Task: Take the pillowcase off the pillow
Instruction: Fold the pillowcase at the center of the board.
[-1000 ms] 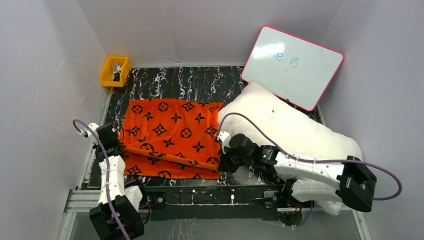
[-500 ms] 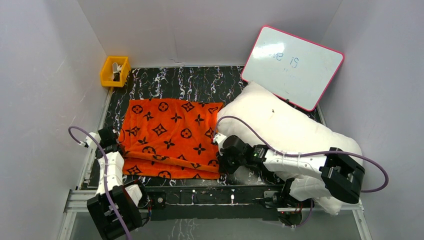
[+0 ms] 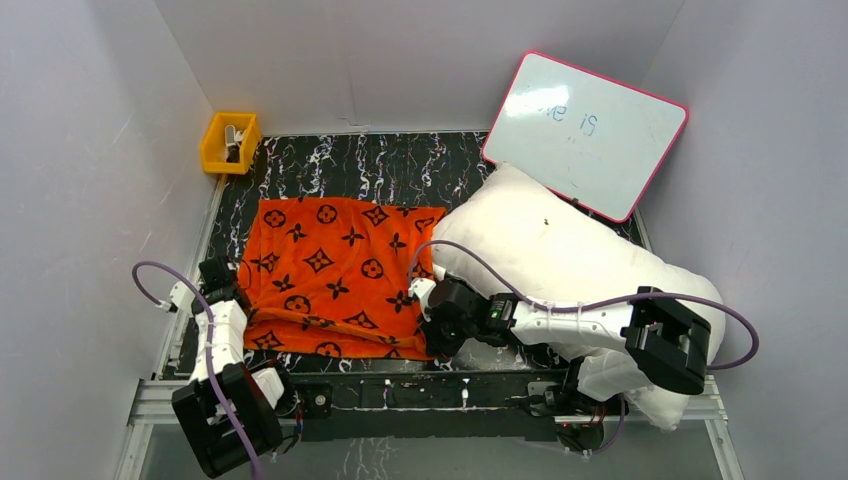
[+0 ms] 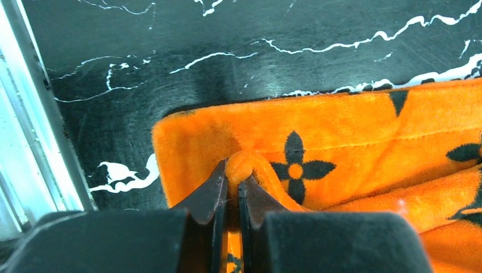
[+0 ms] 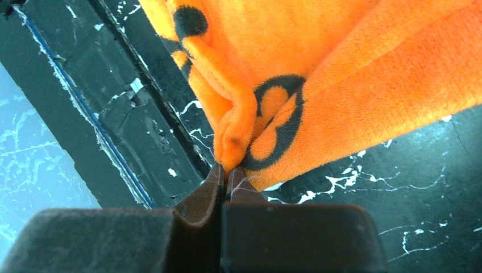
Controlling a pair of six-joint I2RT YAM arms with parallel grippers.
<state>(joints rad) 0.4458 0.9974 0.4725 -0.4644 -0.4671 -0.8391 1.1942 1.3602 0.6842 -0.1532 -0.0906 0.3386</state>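
The orange pillowcase (image 3: 335,270) with black motifs lies flat on the black marbled table, empty, left of the white pillow (image 3: 570,250). The pillow lies bare at the right, partly off the table's near right corner. My left gripper (image 3: 222,290) is shut on a fold at the pillowcase's near left edge; the left wrist view shows the jaws pinching an orange ridge (image 4: 241,165). My right gripper (image 3: 428,335) is shut on the pillowcase's near right corner, pinching bunched orange fabric (image 5: 230,148) in the right wrist view.
A pink-framed whiteboard (image 3: 585,130) leans against the back right wall behind the pillow. A yellow bin (image 3: 229,143) stands in the far left corner. White walls enclose the table on three sides. The table's metal rail (image 3: 400,385) runs along the near edge.
The right gripper has moved left and nearer with the pillowcase corner. The left gripper has shifted slightly nearer. The raised fold along the near edge has slackened and the fabric lies narrower.
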